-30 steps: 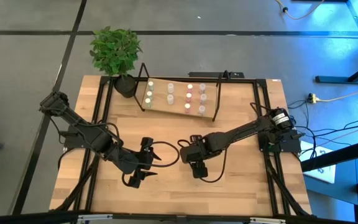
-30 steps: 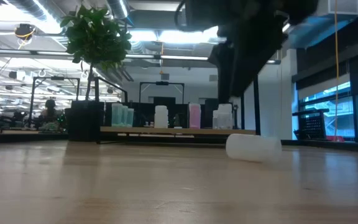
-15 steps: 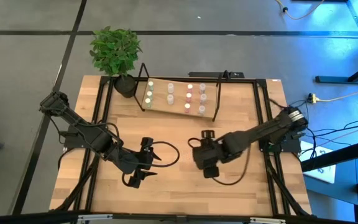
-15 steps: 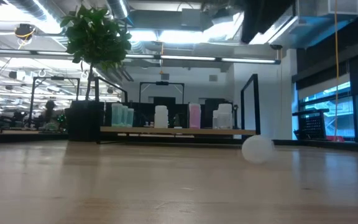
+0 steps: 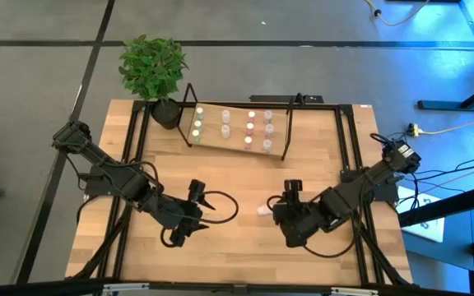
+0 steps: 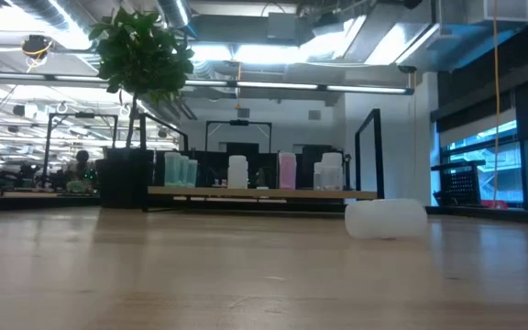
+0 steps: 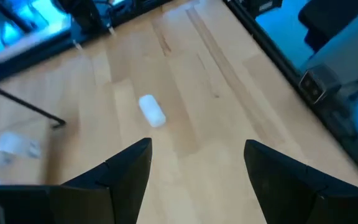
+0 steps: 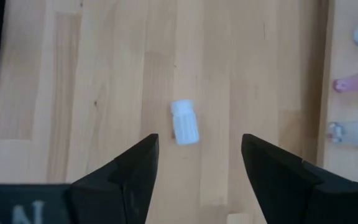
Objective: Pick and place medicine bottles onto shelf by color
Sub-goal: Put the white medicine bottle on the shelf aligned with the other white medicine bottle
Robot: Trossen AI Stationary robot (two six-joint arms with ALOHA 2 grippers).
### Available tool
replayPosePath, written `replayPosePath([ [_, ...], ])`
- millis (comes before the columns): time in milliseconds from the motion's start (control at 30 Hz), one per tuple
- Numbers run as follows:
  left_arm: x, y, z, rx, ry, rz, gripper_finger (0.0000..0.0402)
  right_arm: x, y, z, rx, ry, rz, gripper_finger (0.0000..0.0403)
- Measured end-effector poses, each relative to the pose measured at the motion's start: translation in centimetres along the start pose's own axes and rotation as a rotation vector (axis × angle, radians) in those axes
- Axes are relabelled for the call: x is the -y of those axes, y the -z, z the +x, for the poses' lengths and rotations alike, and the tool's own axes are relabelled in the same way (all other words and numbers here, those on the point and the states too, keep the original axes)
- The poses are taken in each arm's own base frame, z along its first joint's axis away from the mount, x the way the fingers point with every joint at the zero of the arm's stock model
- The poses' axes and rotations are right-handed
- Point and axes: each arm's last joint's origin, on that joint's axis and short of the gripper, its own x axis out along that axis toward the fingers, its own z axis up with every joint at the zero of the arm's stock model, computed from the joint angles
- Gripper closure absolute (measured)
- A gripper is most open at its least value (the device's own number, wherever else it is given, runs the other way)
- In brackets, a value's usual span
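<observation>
A white medicine bottle (image 5: pixel 262 210) lies on its side on the wooden tabletop (image 5: pixel 229 255), at nine o'clock of the right gripper (image 5: pixel 287 236); both grippers' jaws gape wide, empty; left gripper (image 5: pixel 189 225) waits; shelf (image 5: pixel 235 146) at twelve; office behind

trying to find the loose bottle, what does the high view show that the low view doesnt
Only the high view shows both arms: the left gripper and right gripper, both open and empty, and the white bottle lying just left of the right gripper. Only the low view shows the room behind, with a person at far left. Both show the bottle on its side, the shelf with its standing bottles, the potted plant and the table.
</observation>
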Motion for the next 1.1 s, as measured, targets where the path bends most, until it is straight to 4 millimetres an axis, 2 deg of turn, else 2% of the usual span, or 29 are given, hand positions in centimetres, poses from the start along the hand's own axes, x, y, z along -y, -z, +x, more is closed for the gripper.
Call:
replayPosePath([
  [100, -0.2, 0.0, 0.1, 0.003, -0.007, 0.069, 0.0152, -0.3, 0.2, -0.2, 0.003, 0.0, 0.01, 0.0171],
  [300, -0.2, -0.1, 0.1, 0.003, -0.008, 0.076, 0.0152, -0.5, 0.3, -0.3, 0.006, 0.019, -0.002, 0.0171],
  [533, -0.5, -0.6, 0.5, 0.044, -0.019, 0.0, 0.0152, -0.4, 0.3, -0.3, 0.007, 0.027, -0.003, 0.0171],
  [633, -0.3, -0.4, 2.3, 0.01, -0.035, -0.008, 0.0152, -0.4, 0.4, -0.3, 0.001, 0.03, -0.007, 0.0171],
  [833, 0.3, 1.0, 7.5, -0.112, -0.058, -0.094, 0.0152, 0.0, 0.9, -0.6, -0.027, 0.07, -0.016, 0.0171],
  [1000, 0.6, 2.0, 11.4, -0.151, -0.069, -0.14, 0.0152, 0.9, 1.9, -2.5, -0.021, 0.078, 0.013, 0.0171],
  [1100, 0.3, 2.5, 13.8, -0.145, -0.03, -0.099, 0.0152, 0.9, 2.4, -3.9, 0.007, 0.053, 0.009, 0.0171],
])
